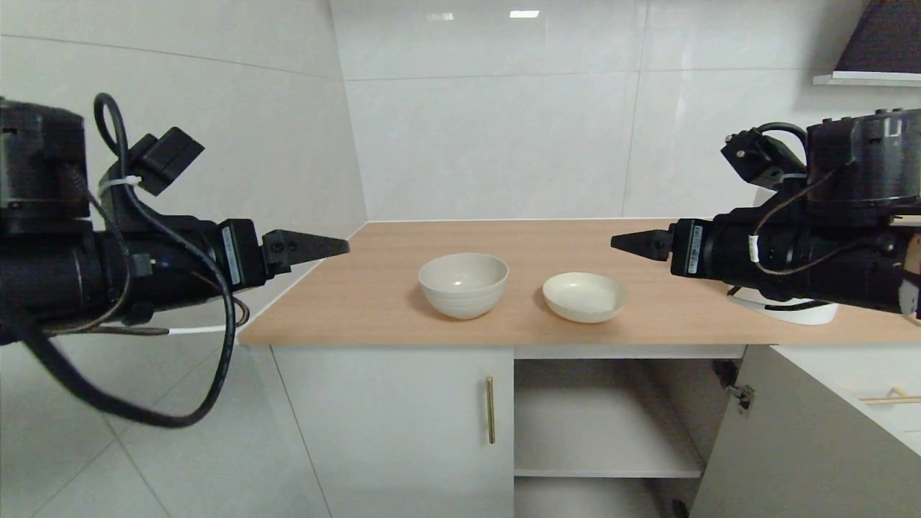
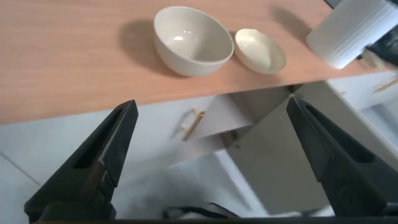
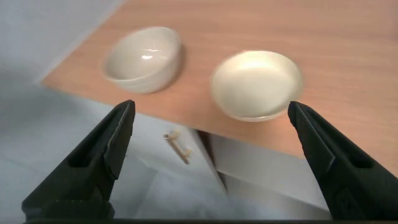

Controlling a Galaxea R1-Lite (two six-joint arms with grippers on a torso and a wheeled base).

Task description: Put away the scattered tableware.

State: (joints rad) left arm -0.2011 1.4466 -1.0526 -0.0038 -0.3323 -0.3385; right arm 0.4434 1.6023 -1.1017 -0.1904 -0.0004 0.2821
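Note:
A deep cream bowl (image 1: 463, 284) (image 2: 191, 40) (image 3: 144, 58) and a shallow cream dish (image 1: 584, 296) (image 2: 261, 51) (image 3: 256, 84) sit side by side near the front of the wooden counter (image 1: 374, 288). The bowl is on the left. My left gripper (image 1: 324, 247) (image 2: 211, 107) hangs open in the air, left of the counter and above its height. My right gripper (image 1: 627, 242) (image 3: 211, 109) is open too, hovering over the counter's right part, just right of and above the dish. Neither holds anything.
Below the counter, the right cabinet door (image 1: 791, 432) stands swung open, showing a white shelf (image 1: 604, 432). The left door, with a gold handle (image 1: 490, 409), is closed. A white container (image 1: 788, 311) (image 2: 348, 31) stands on the counter at right. Tiled walls close off the back and left.

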